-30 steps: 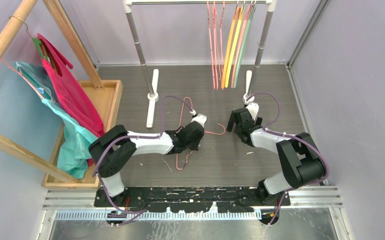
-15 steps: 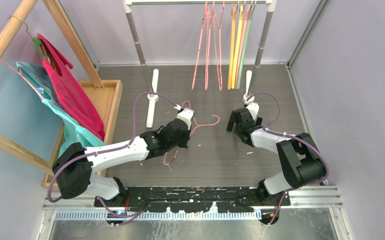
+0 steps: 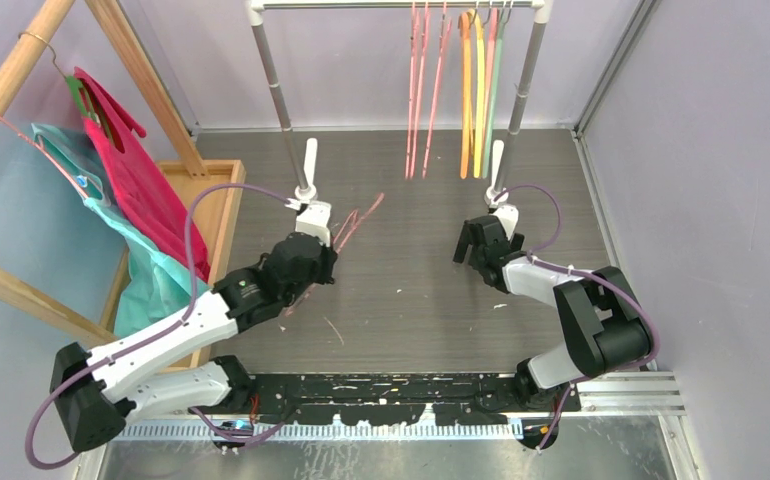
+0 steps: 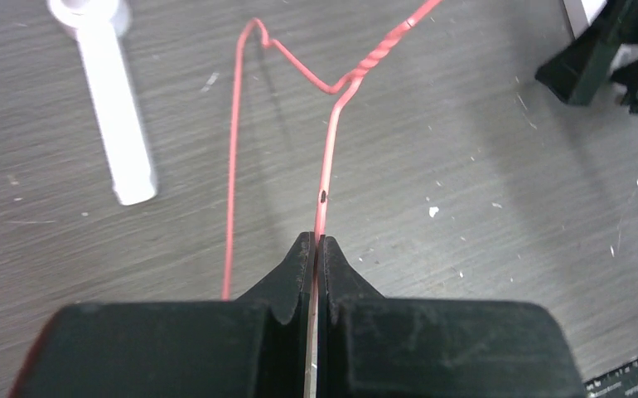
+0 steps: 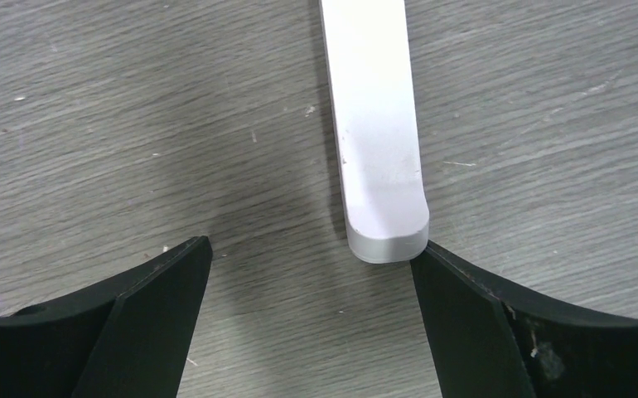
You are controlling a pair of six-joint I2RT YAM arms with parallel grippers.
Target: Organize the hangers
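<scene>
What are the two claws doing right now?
Left claw: closed, pinching the pink wire hanger.
Right claw: open, holding nothing.

A grey wood-grain surface [image 3: 411, 300] carries a metal clothes rack [image 3: 279, 100] with two white feet [image 3: 308, 170] at the back. At the left stands a wooden frame [image 3: 146, 85]. A magenta garment [image 3: 136, 175] and a teal garment [image 3: 151, 290] hang from it, over a shallow wooden tray [image 3: 223, 200].

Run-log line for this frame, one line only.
left tool: shut on pink wire hanger | right tool: open, empty, by rack foot | rail: other hangers hung
</scene>
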